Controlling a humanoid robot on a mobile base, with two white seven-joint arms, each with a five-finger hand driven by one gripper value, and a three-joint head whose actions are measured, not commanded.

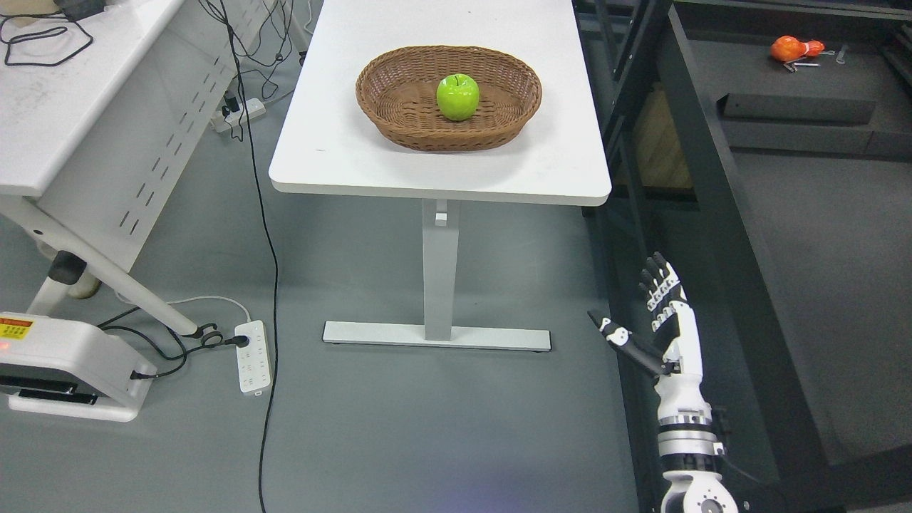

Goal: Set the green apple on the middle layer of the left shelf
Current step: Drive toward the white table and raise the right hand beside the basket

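Green apple [457, 97] upright at the middle of a brown wicker basket [385, 107]; basket near the front edge of the white worktop [335, 153], slightly right of centre; right robot hand [645, 320] low at the lower right, well apart from the worktop, fingers [659, 281] straight and close together, thumb out to the side, gripping nothing; dark shelf frame [712, 185] just right of the worktop; orange object [789, 48] far right on that dark surface.

Right hand [666, 320]: showing white shell segments with black joints.
Fingers [659, 281]: wearing black tips, banded white.
Thumb [620, 338]: looking black with one white patch.
Forearm [684, 434]: carrying white casing, black rings, a round end cap.
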